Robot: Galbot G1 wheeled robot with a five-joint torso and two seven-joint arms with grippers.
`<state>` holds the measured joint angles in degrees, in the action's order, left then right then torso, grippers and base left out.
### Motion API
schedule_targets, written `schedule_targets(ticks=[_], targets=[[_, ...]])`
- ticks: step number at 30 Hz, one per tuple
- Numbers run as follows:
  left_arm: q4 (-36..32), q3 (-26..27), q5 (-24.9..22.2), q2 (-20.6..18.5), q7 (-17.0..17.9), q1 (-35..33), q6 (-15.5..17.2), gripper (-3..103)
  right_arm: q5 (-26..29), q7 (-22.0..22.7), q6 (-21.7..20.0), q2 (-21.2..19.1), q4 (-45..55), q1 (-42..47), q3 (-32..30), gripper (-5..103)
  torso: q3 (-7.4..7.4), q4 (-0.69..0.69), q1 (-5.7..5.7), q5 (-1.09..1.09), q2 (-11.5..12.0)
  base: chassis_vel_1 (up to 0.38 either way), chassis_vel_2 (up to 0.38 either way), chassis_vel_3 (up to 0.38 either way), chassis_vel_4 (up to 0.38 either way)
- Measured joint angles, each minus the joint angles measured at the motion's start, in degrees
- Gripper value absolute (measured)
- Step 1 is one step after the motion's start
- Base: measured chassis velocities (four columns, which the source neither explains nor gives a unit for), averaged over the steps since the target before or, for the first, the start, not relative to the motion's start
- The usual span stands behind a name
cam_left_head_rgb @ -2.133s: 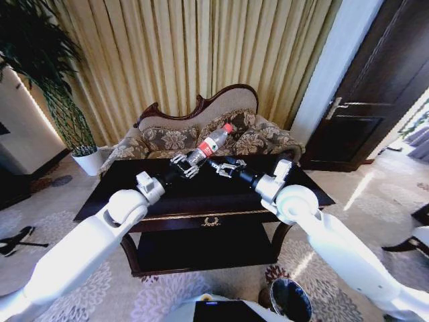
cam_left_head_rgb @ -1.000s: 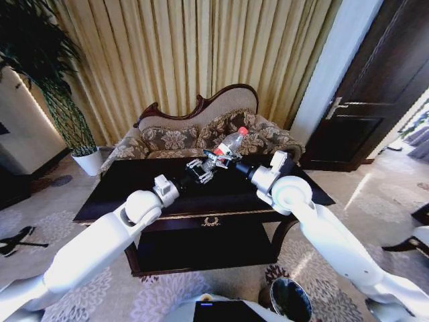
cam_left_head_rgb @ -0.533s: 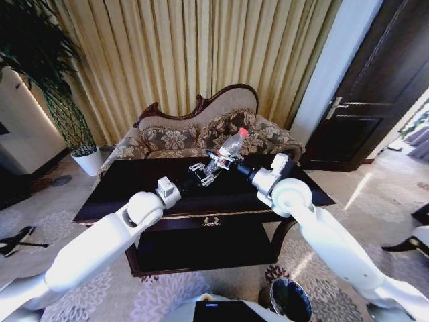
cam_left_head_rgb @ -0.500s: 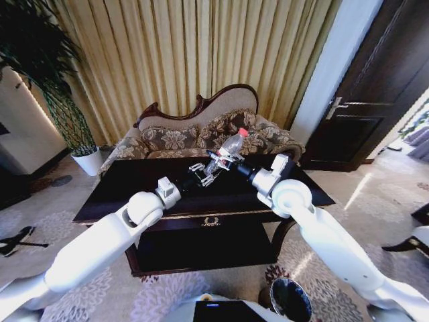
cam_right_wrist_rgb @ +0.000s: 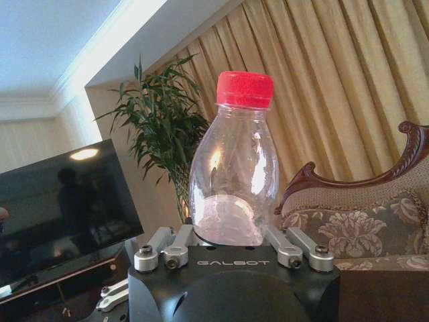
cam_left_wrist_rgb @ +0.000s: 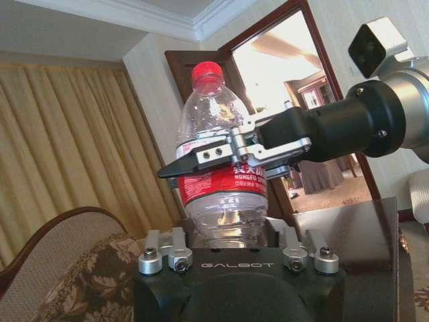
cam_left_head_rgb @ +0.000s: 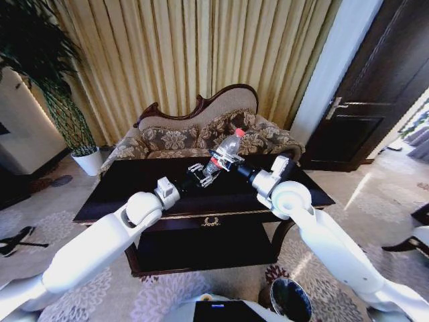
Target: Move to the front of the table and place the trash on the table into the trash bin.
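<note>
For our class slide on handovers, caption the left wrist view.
Right gripper clamps the clear bottle at its red label, above the left wrist camera.

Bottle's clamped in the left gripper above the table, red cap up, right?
Wrong arm. The left wrist view shows the right gripper with its jaws closed around the bottle at its red label. The left gripper sits just below the bottle, jaws open. The rest holds: above the table, red cap up.
</note>
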<state>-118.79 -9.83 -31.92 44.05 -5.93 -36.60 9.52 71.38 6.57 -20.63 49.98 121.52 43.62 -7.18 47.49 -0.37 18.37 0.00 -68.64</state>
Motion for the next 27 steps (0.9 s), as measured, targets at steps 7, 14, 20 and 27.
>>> schedule_targets(ticks=[7,14,20,27], targets=[[-0.58,0.42,-0.3,-0.11,0.65,-0.16,1.01,81,-0.32,0.11,-0.04,-0.06,0.1,0.98,-1.09,27,0.0,0.0,0.0,0.0,0.0,0.0,0.0,0.0,0.0],[-2.05,1.28,-0.94,-0.22,1.76,-2.05,1.29,99,-0.39,0.16,-0.05,-0.36,0.26,1.8,-2.37,27,0.0,-0.01,0.0,0.0,0.0,0.0,0.0,0.0,0.0],[-4.59,6.95,-2.08,-0.99,3.48,-7.26,1.59,100,-0.79,0.19,0.97,-0.15,-0.82,3.5,-5.6,27,0.0,0.0,0.0,0.0,0.0,0.0,0.0,0.0,0.0],[-6.8,15.39,-4.81,-1.62,5.53,-12.25,1.72,100,-1.41,0.22,2.06,-0.58,-2.34,6.22,-10.44,27,0.0,0.0,0.0,0.0,0.0,0.0,0.0,0.0,0.0]])
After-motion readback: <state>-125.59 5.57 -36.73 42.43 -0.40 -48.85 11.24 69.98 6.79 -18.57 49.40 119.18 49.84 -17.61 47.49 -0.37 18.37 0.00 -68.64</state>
